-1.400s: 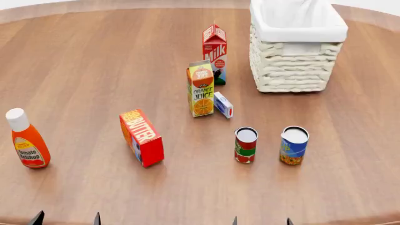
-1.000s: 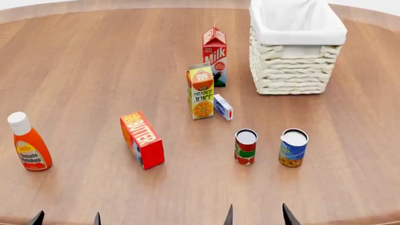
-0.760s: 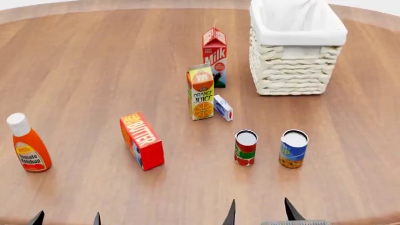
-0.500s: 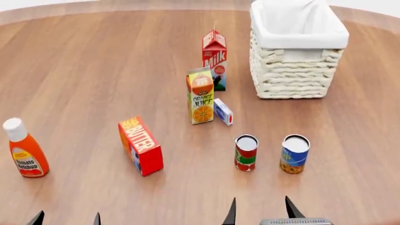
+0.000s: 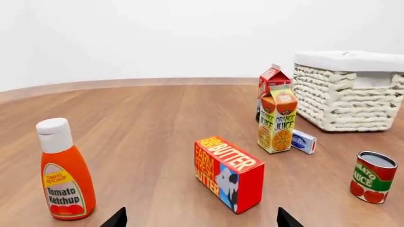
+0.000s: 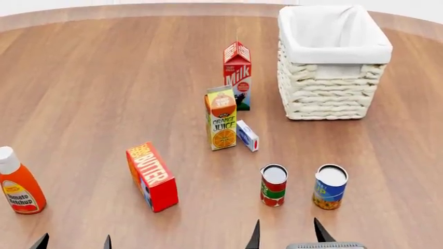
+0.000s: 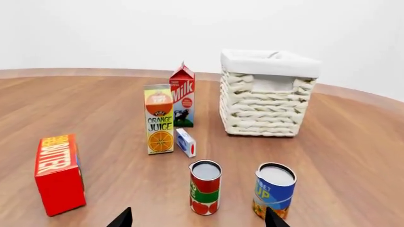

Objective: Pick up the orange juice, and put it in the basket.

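Juice (image 6: 223, 119) upright on table (image 6: 104, 78), untouched.
Your right gripper (image 6: 285, 233) and left gripper (image 6: 73, 242) stand wide, both well short of basket (image 6: 333, 98).

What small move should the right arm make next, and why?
Probably advance the right gripper forward and slightly left, between the red-and-green can and red butter box, toward the upright yellow-orange juice carton. The gripper sits open at the near table edge, holding nothing, and the carton stands untouched.
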Tool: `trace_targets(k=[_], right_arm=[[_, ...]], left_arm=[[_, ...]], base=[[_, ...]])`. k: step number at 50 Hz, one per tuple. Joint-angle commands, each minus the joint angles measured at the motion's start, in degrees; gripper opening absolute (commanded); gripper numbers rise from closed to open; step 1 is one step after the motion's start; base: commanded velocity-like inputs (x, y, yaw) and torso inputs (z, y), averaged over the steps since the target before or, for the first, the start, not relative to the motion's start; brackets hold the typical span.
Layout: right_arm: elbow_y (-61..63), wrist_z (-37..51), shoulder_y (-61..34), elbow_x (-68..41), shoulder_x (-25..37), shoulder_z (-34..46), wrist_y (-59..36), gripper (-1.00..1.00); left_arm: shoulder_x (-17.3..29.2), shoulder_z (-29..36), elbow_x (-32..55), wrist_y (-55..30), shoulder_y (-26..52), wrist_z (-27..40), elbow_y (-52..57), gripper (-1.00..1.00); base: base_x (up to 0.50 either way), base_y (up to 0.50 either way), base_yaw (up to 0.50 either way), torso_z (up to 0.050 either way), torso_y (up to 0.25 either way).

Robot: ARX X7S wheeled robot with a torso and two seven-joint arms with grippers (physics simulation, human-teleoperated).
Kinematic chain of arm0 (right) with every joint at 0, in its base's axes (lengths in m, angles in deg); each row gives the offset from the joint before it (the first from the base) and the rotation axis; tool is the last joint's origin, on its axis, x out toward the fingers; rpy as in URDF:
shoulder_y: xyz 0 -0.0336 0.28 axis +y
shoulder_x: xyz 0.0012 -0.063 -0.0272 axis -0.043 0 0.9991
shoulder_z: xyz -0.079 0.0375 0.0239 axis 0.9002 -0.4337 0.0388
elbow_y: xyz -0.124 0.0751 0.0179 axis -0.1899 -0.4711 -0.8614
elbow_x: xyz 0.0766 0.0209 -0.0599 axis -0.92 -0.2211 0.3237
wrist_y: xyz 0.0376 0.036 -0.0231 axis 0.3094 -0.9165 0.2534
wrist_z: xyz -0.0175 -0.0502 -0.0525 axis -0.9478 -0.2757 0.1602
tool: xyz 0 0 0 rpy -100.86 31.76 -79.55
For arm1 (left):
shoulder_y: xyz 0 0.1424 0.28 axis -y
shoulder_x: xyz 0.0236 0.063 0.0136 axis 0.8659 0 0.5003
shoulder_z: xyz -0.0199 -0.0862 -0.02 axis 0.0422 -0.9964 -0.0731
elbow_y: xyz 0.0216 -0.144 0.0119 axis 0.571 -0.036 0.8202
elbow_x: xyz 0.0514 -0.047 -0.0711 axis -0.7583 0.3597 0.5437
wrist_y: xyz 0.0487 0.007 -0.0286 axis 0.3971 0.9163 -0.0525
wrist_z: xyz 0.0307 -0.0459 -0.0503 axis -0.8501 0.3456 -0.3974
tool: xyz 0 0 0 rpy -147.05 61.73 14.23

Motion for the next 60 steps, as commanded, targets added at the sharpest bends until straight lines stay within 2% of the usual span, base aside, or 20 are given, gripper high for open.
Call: trace_targets(k=[1, 60], right_arm=[[-1.3, 0.3, -0.2, -0.4, 0.3, 0.7, 1.0, 1.0], [-0.2, 2.4, -0.2, -2.2, 1.9, 3.1, 0.6, 1.0]], left_arm=[[0.6, 0.7, 0.6, 0.1, 0.1, 0.7, 0.0, 1.0], [2.8, 3.4, 2.8, 0.6, 0.5, 3.3, -0.2, 1.0]], base=[[0.18, 0.0, 0.0, 0.0, 0.0], [0.21, 0.0, 0.0, 0.0, 0.0]])
